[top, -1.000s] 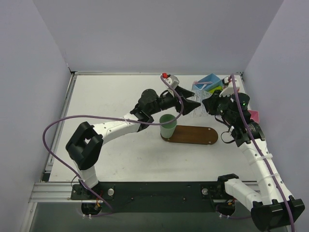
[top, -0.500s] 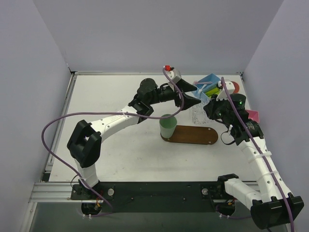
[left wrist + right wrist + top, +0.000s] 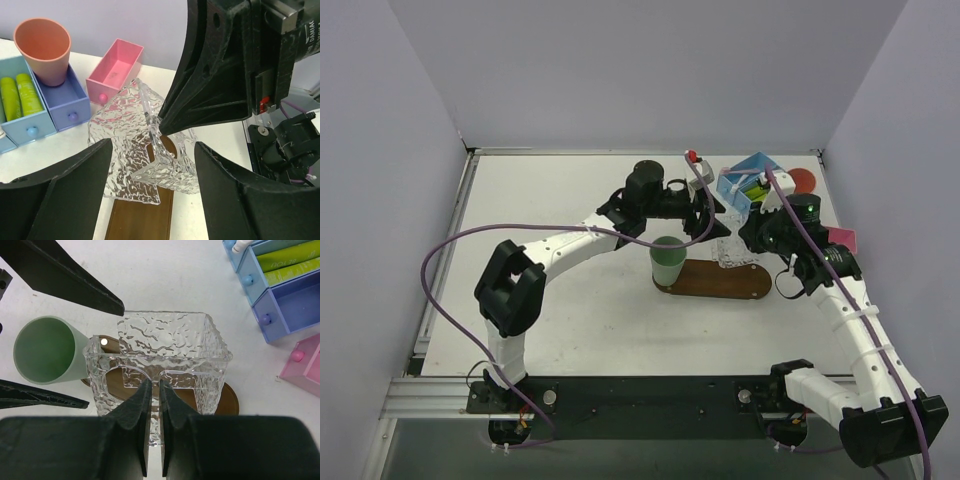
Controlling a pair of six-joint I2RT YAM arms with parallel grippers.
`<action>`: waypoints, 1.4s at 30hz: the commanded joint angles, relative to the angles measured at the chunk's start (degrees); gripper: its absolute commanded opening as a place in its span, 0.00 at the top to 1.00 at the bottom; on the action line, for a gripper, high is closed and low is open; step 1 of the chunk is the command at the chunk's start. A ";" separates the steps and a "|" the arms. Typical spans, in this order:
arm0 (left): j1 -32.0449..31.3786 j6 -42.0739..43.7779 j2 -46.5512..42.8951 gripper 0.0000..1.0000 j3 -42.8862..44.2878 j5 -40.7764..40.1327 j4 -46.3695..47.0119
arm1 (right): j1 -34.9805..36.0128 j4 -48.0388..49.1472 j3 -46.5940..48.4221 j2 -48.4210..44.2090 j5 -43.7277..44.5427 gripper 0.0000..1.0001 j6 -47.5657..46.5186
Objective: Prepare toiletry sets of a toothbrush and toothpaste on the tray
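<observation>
Where blue bin [image 3: 20, 135] sits (beyond tray [image 3: 140, 220]), toothpaste [image 3: 22, 92] inside.

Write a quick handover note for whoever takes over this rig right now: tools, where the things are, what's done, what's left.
The left tool is open and empty, beside the clear holder.
The right tool is shut on the clear holder's wall, over the tray's end away from the mint-green cup.
Two toothpaste tubes lie in the blue bin; toothbrushes are there too.
Done: no set on the tray yet.
Left: probably place the holder, then load toothbrush and toothpaste.
</observation>
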 commanded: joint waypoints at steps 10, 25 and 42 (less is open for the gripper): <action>0.06 -0.10 3.09 0.32 7.87 4.12 -5.67 | 2.62 -2.48 4.07 1.61 -0.03 1.00 -4.61; -0.91 0.08 6.96 0.54 13.86 5.18 -15.42 | 5.26 -3.18 4.33 2.23 4.72 1.00 -6.63; -1.26 -0.98 9.95 0.73 17.90 8.26 -21.93 | 7.90 -2.83 4.24 3.02 9.55 1.00 -8.57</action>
